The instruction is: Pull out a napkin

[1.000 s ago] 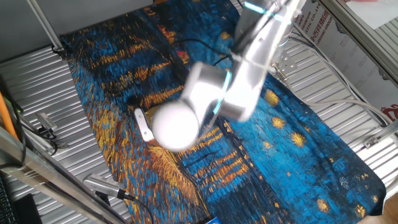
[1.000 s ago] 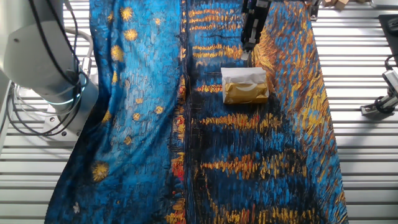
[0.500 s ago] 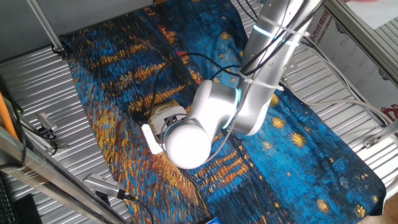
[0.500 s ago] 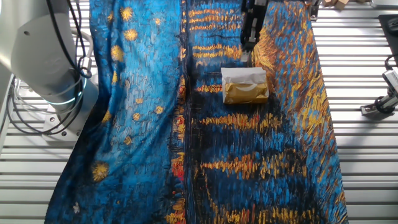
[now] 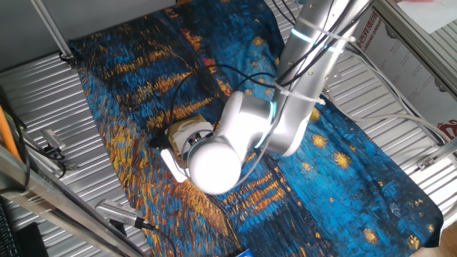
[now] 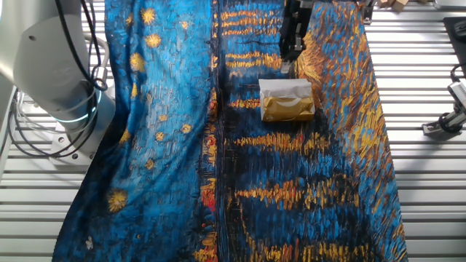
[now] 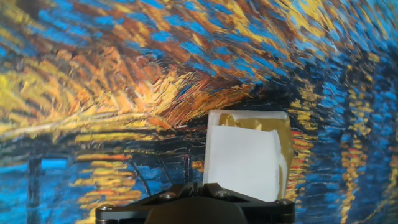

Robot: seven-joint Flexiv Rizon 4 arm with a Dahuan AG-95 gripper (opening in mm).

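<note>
Right, from the hand view I see the dark base of the claw [image 7: 198, 208] along the bottom edge, with its fingertips closed together. Just beyond it lies the napkin [image 7: 242, 163], a plain white sheet sticking out of the shiny gold packet [image 7: 281, 134] towards the camera. Both rest on the painted blue and orange cloth [image 7: 124, 81] that covers the bench [image 6: 422, 182].

In the other fixed view the claw [image 6: 290, 62] hangs just beside the white end of the packet [image 6: 288, 108], its fingers too dark against the cloth [image 6: 167, 145] to read. The napkin [image 6: 285, 87] shows as a white band at that near end.

In one fixed view the arm [image 5: 264, 128] hides part of the packet [image 5: 187, 133]; its white top and tan side show.
</note>
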